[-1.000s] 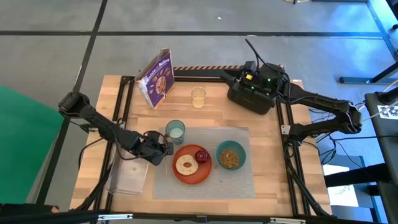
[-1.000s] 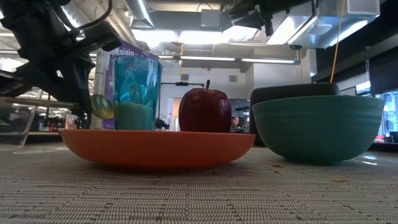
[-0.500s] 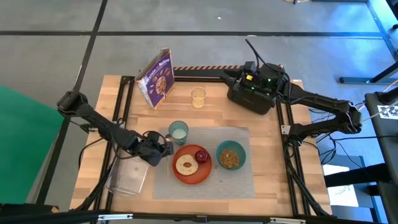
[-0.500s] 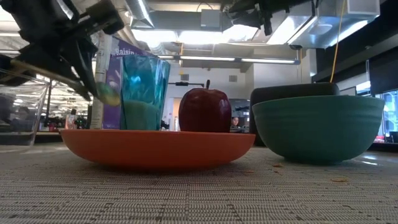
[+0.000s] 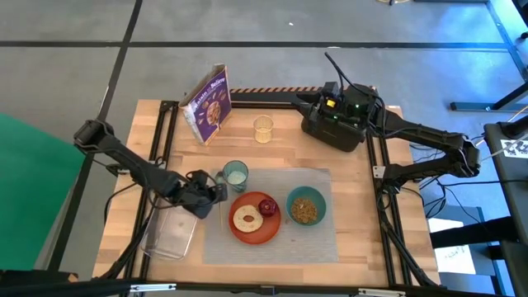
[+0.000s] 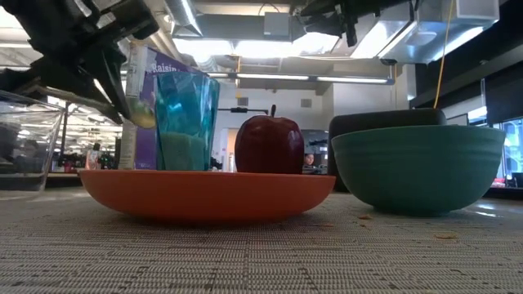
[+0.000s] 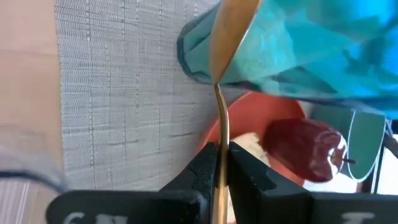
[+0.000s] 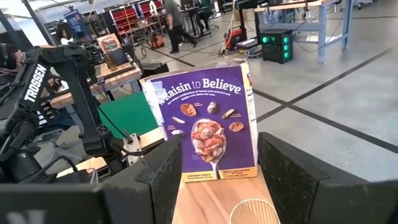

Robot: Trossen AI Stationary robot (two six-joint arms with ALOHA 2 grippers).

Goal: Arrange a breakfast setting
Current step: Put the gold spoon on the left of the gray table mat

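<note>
The left end effector (image 5: 221, 192) sits low over the left edge of the grey placemat (image 5: 330, 239), just left of the orange plate (image 5: 268, 233) and below the blue cup (image 5: 235, 173), its fingers (image 7: 244, 174) pinched on the handle of the gold spoon (image 7: 222, 137). In the left wrist view the spoon's bowl reaches up in front of the cup's base, though contact cannot be judged. The plate lies on the placemat and carries a bagel (image 5: 247, 219) and a red apple (image 5: 268, 205), side by side. The teal bowl (image 5: 306, 206) stands just right of the plate, holding brown cereal (image 5: 304, 211). In the low view the cup (image 6: 185, 121) stands behind the plate's (image 6: 204, 194) left side, the apple (image 6: 270, 144) beside it, the bowl (image 6: 417, 167) to the right. A clear container (image 5: 170, 234) lies on the wooden surface (image 5: 272, 153) left of the placemat. The right end effector (image 8: 214, 180) waits at the back of the surface, fingers half open, facing the purple cereal box (image 8: 205, 127) and a small clear glass (image 5: 263, 129).
</note>
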